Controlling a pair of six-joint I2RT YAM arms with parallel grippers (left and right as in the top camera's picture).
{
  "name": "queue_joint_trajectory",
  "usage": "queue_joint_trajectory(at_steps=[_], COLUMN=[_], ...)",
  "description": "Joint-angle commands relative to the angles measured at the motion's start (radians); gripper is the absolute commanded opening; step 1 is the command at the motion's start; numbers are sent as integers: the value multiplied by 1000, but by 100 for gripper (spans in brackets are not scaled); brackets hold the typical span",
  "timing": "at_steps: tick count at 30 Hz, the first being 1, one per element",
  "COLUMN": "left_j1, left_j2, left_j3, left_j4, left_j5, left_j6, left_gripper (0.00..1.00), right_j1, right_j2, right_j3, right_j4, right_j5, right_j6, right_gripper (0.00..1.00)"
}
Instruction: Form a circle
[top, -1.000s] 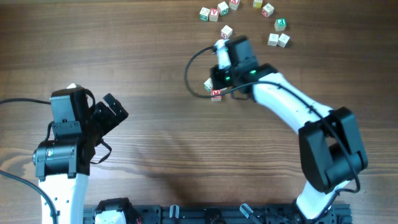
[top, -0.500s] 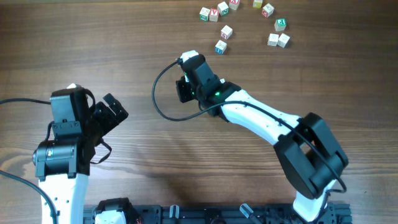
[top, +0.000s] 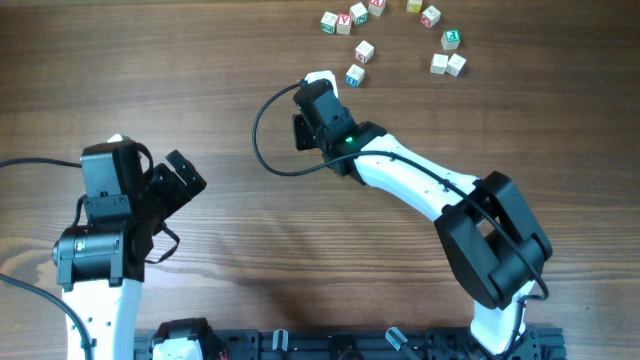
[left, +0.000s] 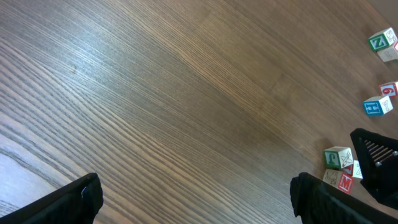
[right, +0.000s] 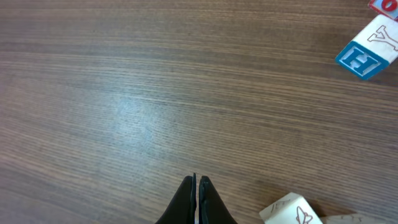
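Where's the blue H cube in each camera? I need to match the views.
Overhead: the blue H cube sits at top centre, apart from the cubes above it.
Left wrist: at the right edge, about mid-height.
Right wrist: in the top right corner.
Shared landmark: the shut right claw, which lies below the cube in every view.

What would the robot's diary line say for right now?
left gripper: open, empty | right gripper: shut, empty | cube cluster: by right gripper, no ring yet | blue H cube: apart
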Motion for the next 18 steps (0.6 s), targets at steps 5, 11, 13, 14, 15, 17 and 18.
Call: queue_joint_trajectory(at_steps=[5, 11, 13, 14, 15, 17, 18], left_j1=[5, 5, 5, 5, 5, 5, 5], left_j2=[1, 1, 1, 1, 1, 1, 1], left_j3=[-3, -3, -3, -3, -3, -3, -3], left_j4=[2, 3, 2, 2, 2, 2, 2], left_j5=[-13, -13, -13, -13, -13, -13, -13], left_j6=[-6, -6, -6, -6, -6, -6, -6], left_gripper=[100, 100, 100, 100, 100, 100, 100], right_j1=[-13, -13, -13, -13, -13, -13, -13], right_j2=[95, 100, 100, 100, 100, 100, 100], right_j3=[113, 121, 121, 121, 121, 121, 121], right_j4=[-90, -174, -188, -195, -202, -216, -219], right_j5=[24, 28, 28, 28, 28, 39, 45], right_j6=[7, 25, 26, 26, 27, 41, 40], right_gripper=[5, 5, 5, 5, 5, 5, 4])
